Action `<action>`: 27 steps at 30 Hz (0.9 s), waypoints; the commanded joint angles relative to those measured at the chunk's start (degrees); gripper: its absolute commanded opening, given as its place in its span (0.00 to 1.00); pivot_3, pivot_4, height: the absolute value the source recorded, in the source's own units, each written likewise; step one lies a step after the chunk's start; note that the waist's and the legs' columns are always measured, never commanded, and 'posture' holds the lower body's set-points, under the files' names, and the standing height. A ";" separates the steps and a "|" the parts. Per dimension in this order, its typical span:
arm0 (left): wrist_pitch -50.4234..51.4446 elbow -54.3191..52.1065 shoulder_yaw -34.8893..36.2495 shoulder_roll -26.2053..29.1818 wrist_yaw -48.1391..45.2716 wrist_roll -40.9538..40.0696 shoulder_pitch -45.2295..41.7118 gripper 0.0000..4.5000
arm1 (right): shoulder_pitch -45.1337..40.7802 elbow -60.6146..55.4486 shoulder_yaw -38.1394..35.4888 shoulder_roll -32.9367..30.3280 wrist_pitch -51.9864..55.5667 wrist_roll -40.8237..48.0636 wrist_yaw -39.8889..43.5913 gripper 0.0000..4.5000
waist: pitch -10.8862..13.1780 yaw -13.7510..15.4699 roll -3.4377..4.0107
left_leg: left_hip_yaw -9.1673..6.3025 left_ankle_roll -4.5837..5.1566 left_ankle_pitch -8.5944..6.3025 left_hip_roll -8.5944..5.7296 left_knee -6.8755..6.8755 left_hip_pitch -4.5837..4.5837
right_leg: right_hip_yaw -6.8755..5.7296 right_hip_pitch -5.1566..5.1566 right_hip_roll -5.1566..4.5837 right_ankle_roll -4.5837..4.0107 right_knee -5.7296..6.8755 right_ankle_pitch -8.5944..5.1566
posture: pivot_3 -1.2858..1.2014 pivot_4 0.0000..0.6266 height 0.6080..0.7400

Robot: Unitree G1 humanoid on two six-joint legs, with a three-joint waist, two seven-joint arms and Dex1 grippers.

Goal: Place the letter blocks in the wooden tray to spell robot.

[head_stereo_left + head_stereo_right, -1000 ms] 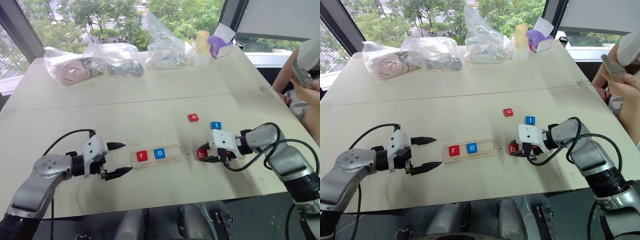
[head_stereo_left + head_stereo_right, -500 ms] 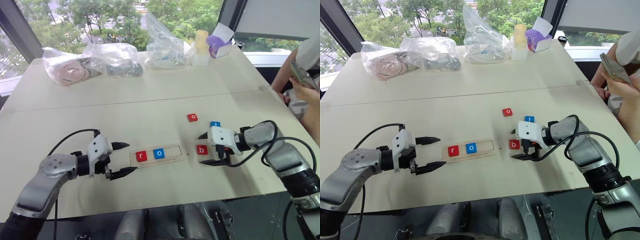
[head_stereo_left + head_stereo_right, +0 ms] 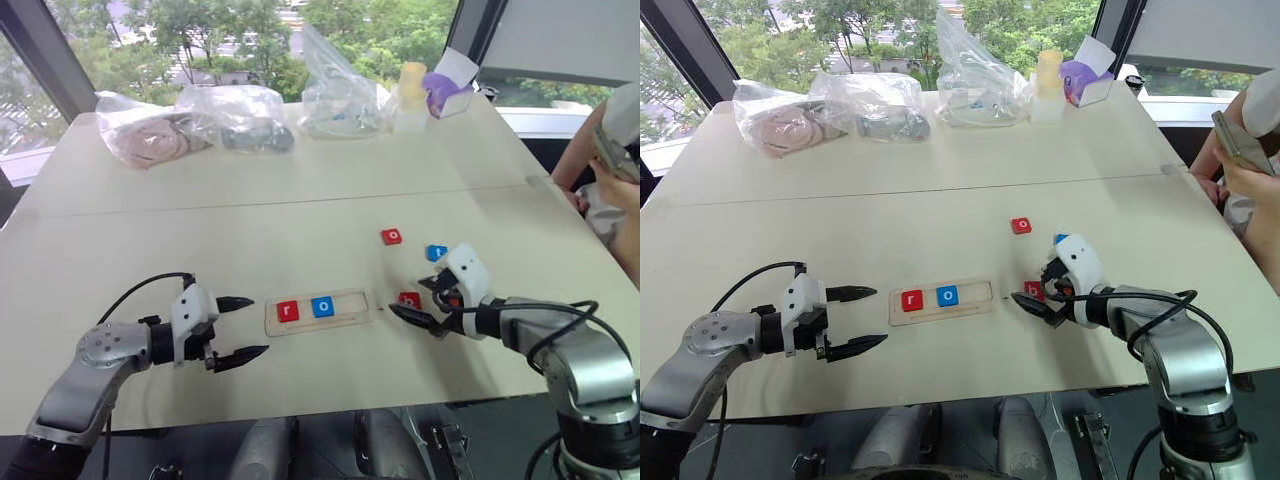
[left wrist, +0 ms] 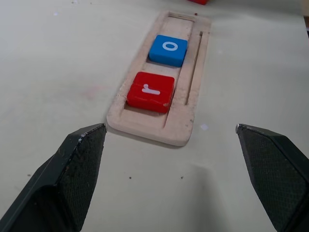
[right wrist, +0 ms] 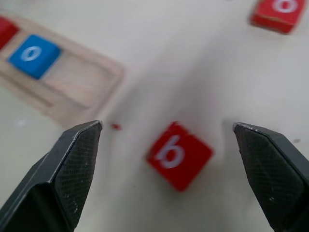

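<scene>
The wooden tray (image 3: 356, 303) lies near the table's front, holding a red r block (image 3: 288, 311) and a blue o block (image 3: 322, 307) at its left end. Just right of the tray, a red b block (image 5: 179, 154) lies flat on the table. My right gripper (image 3: 408, 296) is open around it, one finger on each side, touching nothing. Farther back sit a red o block (image 3: 391, 236) and a blue t block (image 3: 436, 252). Left of the tray's end, my left gripper (image 3: 258, 325) is open and empty, pointing at it (image 4: 178, 133).
Several clear plastic bags (image 3: 240, 115) line the table's far edge, with a pale bottle (image 3: 410, 92) and a purple box (image 3: 446, 88) beside them. A person's arm holding a phone (image 3: 615, 150) is at the right edge. The table's front edge runs close below both grippers.
My right gripper has opened and let go of the b block, which now lies on the table; its wrist has rolled and drawn back a little. The left gripper has lowered slightly.
</scene>
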 commanded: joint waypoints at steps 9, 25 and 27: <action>-1.26 -0.02 0.15 0.47 -2.21 -0.28 -1.52 1.00 | -7.28 22.67 9.53 -14.11 -36.33 -2.75 20.50 0.99 | 0.02 -0.67 -0.07 | 0.05 0.01 0.00 0.02 0.00 0.08 | -0.03 0.10 0.13 0.03 -0.04 0.01 | 0.52 0.24 1.00; -0.08 -4.51 2.76 1.07 0.62 -0.89 3.23 1.00 | -16.60 46.24 18.25 -9.27 -54.78 -9.21 28.39 0.25 | -0.01 -1.60 -0.19 | -0.01 0.01 0.00 0.08 0.00 0.31 | -0.02 0.32 0.09 -0.03 -0.02 0.04 | 0.52 0.24 1.00; 0.01 -4.51 2.78 1.14 0.63 -0.85 3.26 1.00 | -15.88 43.81 18.23 -9.01 -53.87 -8.58 28.59 0.24 | -0.01 -1.59 -0.19 | -0.02 0.01 0.00 0.08 0.00 0.33 | -0.02 0.34 0.09 -0.03 0.00 0.04 | 0.52 0.24 1.00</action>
